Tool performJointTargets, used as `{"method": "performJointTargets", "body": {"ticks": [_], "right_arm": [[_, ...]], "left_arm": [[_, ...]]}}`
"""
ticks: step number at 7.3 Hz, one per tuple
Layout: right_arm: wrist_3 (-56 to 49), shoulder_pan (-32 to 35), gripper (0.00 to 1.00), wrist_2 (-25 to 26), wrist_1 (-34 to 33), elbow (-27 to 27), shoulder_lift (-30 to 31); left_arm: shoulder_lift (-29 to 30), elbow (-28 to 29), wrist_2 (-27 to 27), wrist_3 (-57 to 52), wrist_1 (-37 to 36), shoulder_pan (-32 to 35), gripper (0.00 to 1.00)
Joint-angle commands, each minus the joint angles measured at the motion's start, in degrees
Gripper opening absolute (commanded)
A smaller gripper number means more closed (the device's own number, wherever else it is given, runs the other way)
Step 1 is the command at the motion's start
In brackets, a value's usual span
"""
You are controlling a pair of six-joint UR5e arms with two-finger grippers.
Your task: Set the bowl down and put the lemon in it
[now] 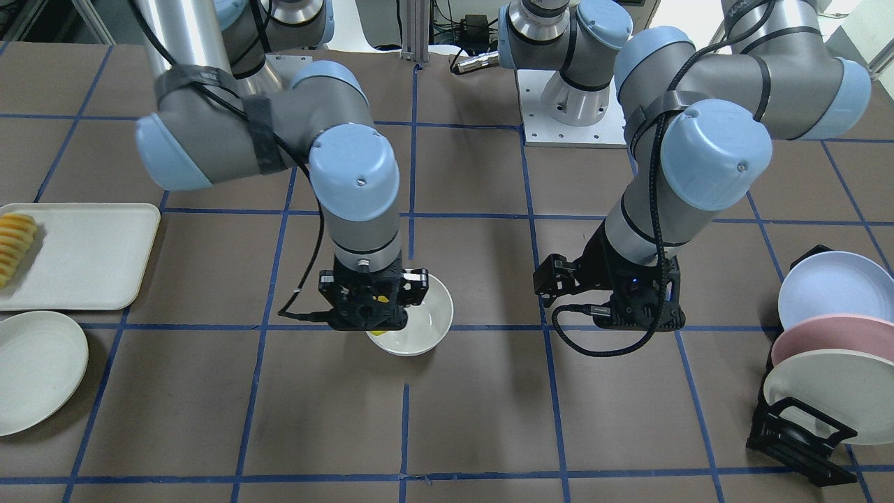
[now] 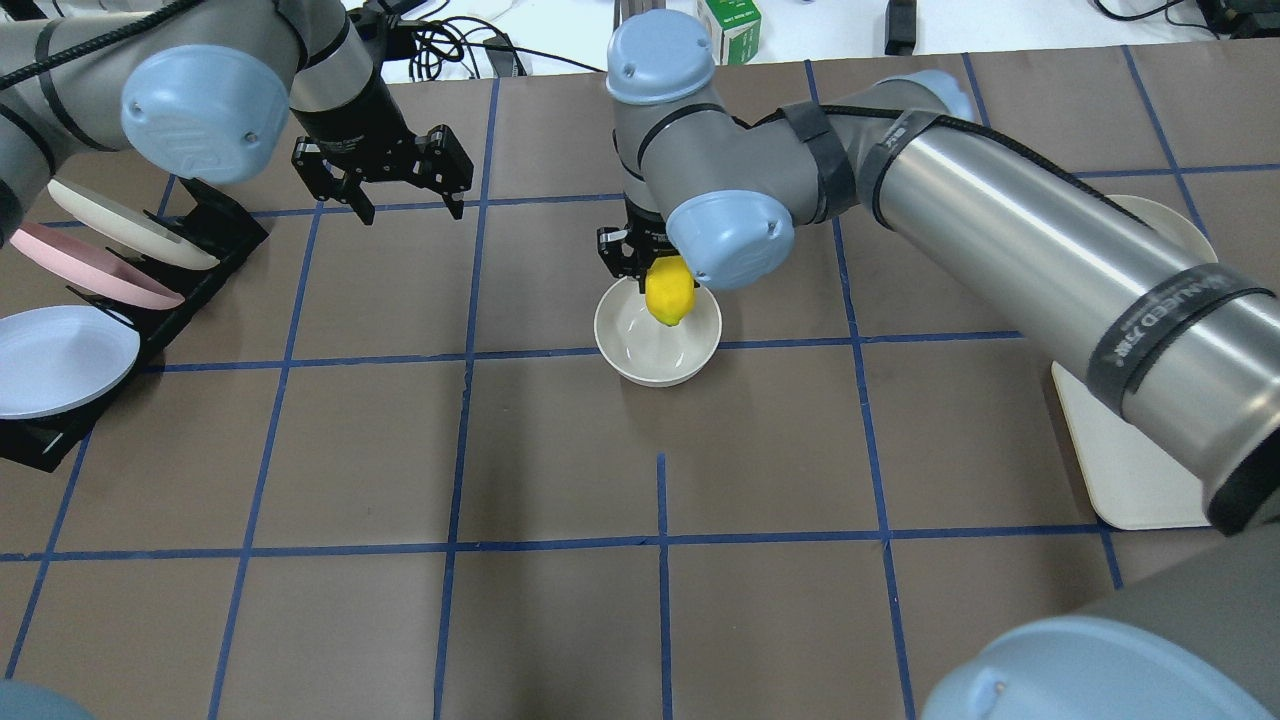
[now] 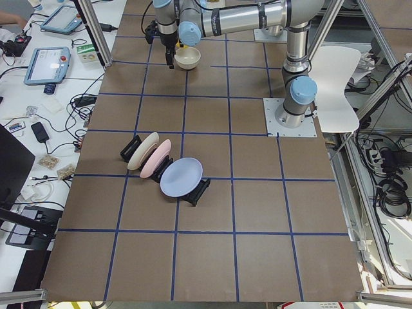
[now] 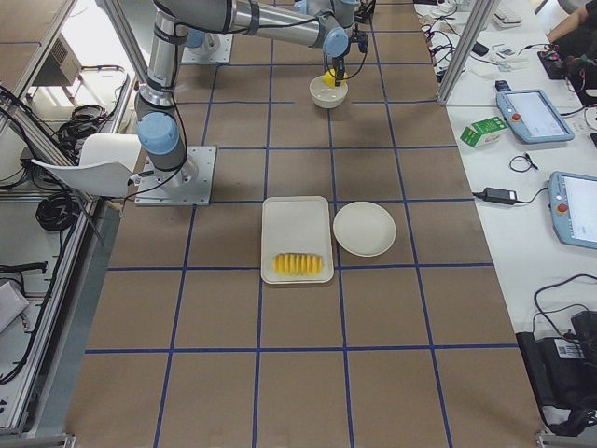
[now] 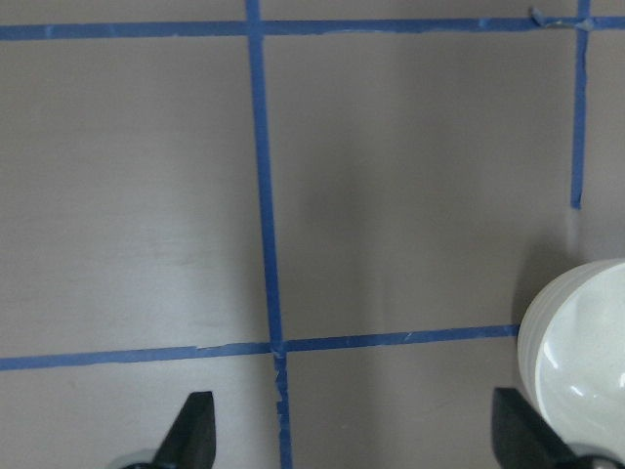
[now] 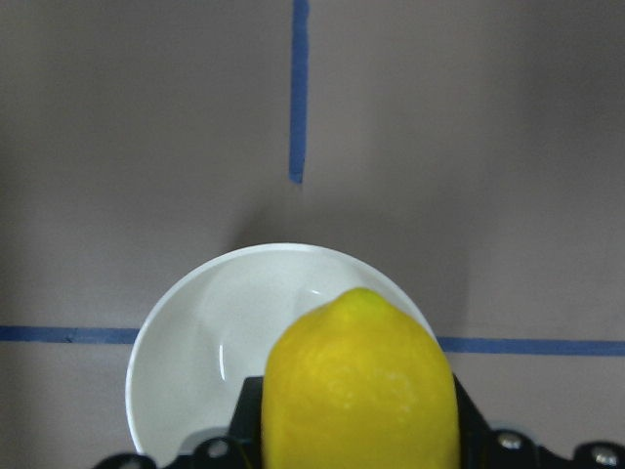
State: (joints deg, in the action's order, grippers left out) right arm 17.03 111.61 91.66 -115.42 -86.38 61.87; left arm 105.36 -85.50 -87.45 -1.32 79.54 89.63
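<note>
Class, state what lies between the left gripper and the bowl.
Only bare table with blue tape lines separates the left gripper and the bowl, seen overhead.

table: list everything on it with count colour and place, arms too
table: 1, brown with blue tape grid
bowl: 1, off-white, mid-table on a tape line
lemon: 1, yellow, held over the bowl
tray: 1, cream, on the robot's right side
sliced food: 1 row, orange-yellow, at one end of the tray
flat plate: 1, cream, beside the tray
racked plates: 3, cream, pink, pale blue, on the robot's left side
rack: 1, black, holding those plates
right pincer: 1, black, shut on the lemon
left pincer: 1, black, open, empty, between rack and bowl
</note>
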Motion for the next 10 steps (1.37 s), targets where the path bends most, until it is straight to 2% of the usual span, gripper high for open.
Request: {"method": "performJointTargets", "body": {"ticks": [1,8,9,10], "right_arm": [[-1.0,0.8,0.00,0.5,-5.7,-3.9,-1.8],[-1.2,0.9,0.00,0.4,-8.5,-4.7,-3.9],[-1.1,0.9,0.77,0.1,-8.5,-4.8,-4.0],[-0.9,0.9,1.00,0.0,-8.5,-4.8,-4.2]], "left_arm": [[-3.0,-0.1,-0.7,0.3,2.1,0.0,1.00],[-7.2,-2.1,-1.0,0.3,3.6,-0.2,1.00],[-8.0,-3.5,-1.1,-0.3,4.6,-0.5,1.00],[-9.8,-5.9,-0.9,-0.2,4.2,-0.3,1.00]]}}
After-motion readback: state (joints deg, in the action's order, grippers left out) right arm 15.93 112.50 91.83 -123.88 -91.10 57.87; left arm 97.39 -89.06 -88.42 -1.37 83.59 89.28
